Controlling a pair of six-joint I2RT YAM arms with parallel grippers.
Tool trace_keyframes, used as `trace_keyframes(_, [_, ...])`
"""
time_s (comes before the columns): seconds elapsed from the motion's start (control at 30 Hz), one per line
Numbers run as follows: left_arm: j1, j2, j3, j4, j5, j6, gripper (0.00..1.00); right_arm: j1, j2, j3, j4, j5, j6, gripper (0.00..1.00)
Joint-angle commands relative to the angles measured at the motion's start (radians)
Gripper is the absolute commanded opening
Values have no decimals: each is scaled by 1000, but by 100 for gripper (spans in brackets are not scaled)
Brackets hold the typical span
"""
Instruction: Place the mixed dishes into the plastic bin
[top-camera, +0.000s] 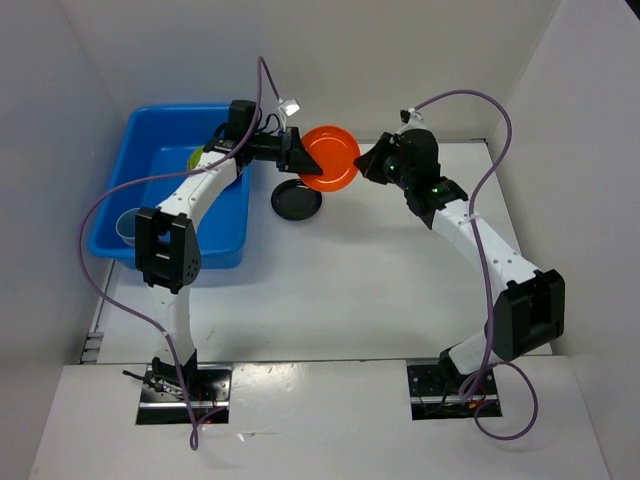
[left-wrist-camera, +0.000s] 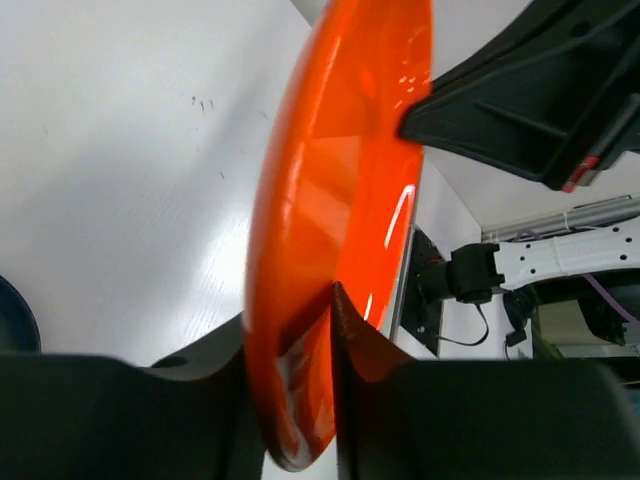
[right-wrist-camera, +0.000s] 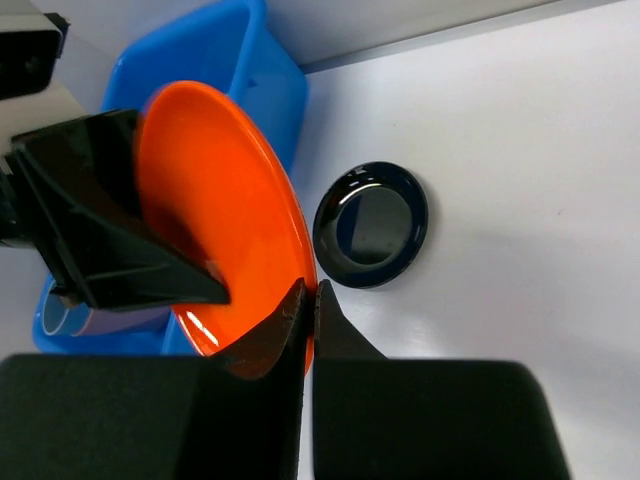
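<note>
Orange plate (top-camera: 332, 158) up on edge in the air, clear of the bench (top-camera: 360, 280), above its far middle stretch. Pinched from two sides at once.

Left end effector (top-camera: 300, 152) clamped on the plate's left rim, one finger against each face. From the left wrist, plate (left-wrist-camera: 330, 220) wedged edge-on between the two dark fingers (left-wrist-camera: 450, 420), with the other end effector (left-wrist-camera: 510, 100) gripping the rim opposite.

Right end effector (top-camera: 365, 165) clamped on the right rim. From the right wrist, tips (right-wrist-camera: 308, 295) almost together, only the thin edge of the plate (right-wrist-camera: 215, 230) between them, and the left end effector (right-wrist-camera: 110, 230) as a black wedge across the plate's far side.

Black plate (top-camera: 297, 200) flat on the bench, hollow side up, toward the far edge and left of the middle. Just beside the right wall of the bin (top-camera: 160, 130) but not touching it. Apart from both end effectors, below the orange plate.

Bin at the far left corner of the bench, long side along the left edge. Inside it:
- Green plate (top-camera: 195, 158) toward the bin's far right corner, mostly hidden by the left arm.
- Cup (top-camera: 128, 225) mouth up in the bin's near left corner.
</note>
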Motion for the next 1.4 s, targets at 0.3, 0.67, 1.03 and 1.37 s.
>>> trace_keyframes(0.3, [0, -19, 14, 106, -99, -89, 0, 18, 68, -5, 68, -55, 4, 19])
trace_keyframes(0.67, [346, -187, -174, 253, -421, -368, 0, 18, 71, -51, 101, -18, 23, 74])
trace_keyframes(1.03, [511, -93, -228, 276, -615, -528, 0, 28, 447, 121, 84, -58, 14, 72])
trace_keyframes(1.37, [492, 64, -194, 251, -724, -612, 0, 57, 613, 239, 20, -22, 4, 72])
